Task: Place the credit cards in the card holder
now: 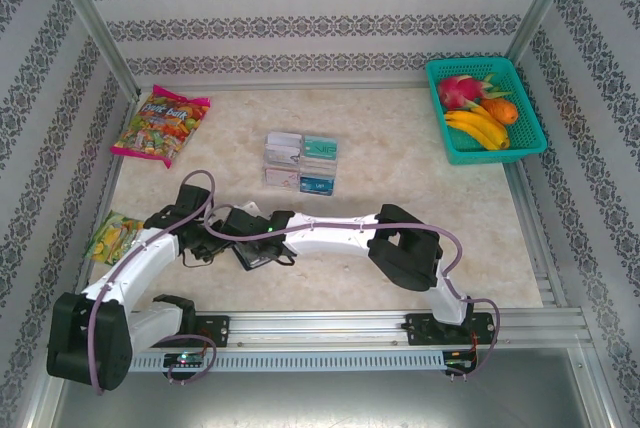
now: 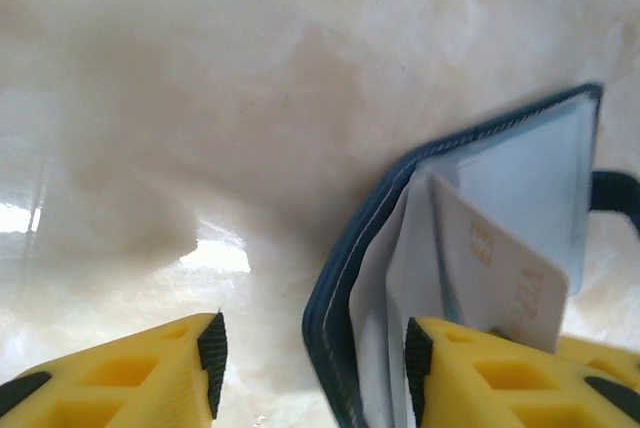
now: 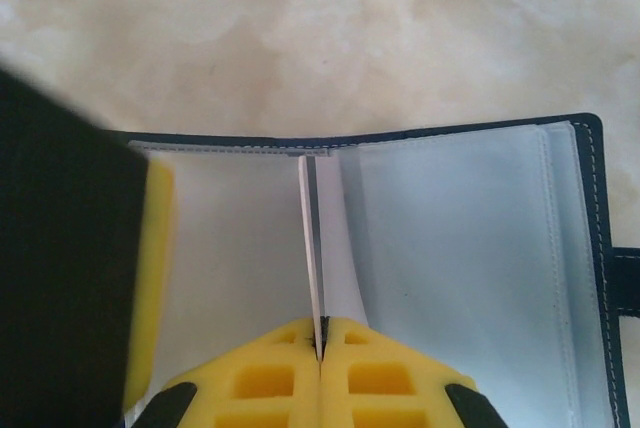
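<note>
Card holder, laid open on the surface near the arm bases. A credit card at its fold is pinched by the right claw, pressed together. The left claw is spread beside that same card, lodged partway in a pocket. Seating is best completed by a straight push along the pocket, the card held firmly.

A teal basket of fruit (pink dragon fruit, bananas, an orange fruit) sits far beyond the right gripper, off to its right. A clear compartment tray lies just ahead of it. Beyond the left gripper, leftward, is a bright candy bag — a yellow-green snack packet lies directly to its left.
</note>
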Robot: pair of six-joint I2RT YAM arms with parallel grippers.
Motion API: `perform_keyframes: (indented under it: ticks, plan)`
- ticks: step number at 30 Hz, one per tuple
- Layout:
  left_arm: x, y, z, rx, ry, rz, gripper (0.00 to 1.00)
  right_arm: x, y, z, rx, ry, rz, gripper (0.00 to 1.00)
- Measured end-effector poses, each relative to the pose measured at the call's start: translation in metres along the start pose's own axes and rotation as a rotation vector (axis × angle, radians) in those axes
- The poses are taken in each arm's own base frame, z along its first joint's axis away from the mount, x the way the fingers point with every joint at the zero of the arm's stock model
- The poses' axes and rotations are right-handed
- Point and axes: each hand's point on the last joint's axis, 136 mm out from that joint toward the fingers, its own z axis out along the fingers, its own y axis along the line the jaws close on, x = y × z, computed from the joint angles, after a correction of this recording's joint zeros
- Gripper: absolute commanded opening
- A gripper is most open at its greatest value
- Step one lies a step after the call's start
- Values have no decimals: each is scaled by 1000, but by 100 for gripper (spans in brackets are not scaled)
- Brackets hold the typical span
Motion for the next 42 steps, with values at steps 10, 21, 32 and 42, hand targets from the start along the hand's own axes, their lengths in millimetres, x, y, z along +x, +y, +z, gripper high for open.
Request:
perform_keyframes:
  ticks: [10, 21, 32, 42]
  plan:
    - [-26, -25, -11, 180, -39, -111, 56, 2, 15, -2, -44, -4, -8, 0]
    - [-63, -22, -37, 224, -129, -224, 56, 2, 14, -4, -36, -10, -36, 0]
    - [-105, -41, -76, 204, -251, -194, 57, 13, 35, -5, -27, 17, -143, 0]
    - [-94, -31, -59, 180, -197, -215, 56, 13, 50, 0, -10, 28, -247, 0]
